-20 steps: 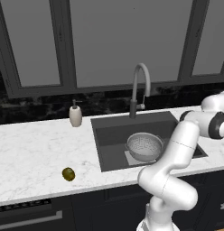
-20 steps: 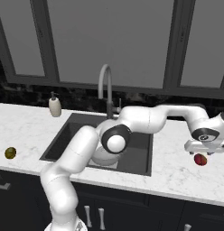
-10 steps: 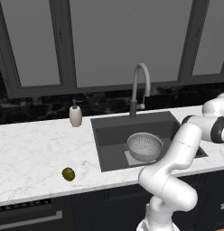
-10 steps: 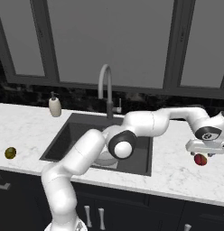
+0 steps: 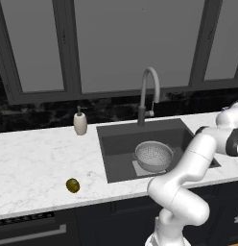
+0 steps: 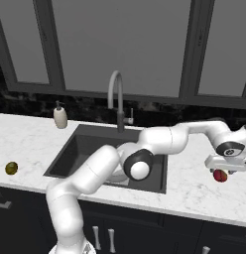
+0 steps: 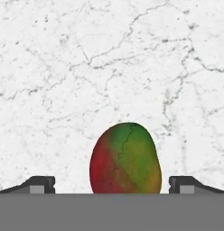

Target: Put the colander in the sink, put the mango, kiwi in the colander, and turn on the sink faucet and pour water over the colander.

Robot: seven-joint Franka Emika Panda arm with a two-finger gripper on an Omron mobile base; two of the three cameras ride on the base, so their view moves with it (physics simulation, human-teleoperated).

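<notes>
Gripper [image 7: 112, 187] hangs spread wide over the mango [image 7: 125, 159] on the counter [image 7: 109, 67], fruit between its fingers, ungrasped; colander [image 5: 153, 156] sits in the sink [image 5: 116, 144]; kiwi [image 5: 73, 185] lies left.

A white marble countertop with grey veining [image 5: 39, 158] runs across dark navy base cabinets [image 6: 145, 233]. Behind it stands a black marbled backsplash [image 5: 39, 120], and above that are tall dark-framed windows with flat grey panes [image 5: 130, 43].

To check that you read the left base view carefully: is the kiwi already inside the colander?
No. The kiwi lies on the white counter left of the sink, while the colander sits in the basin.
</notes>
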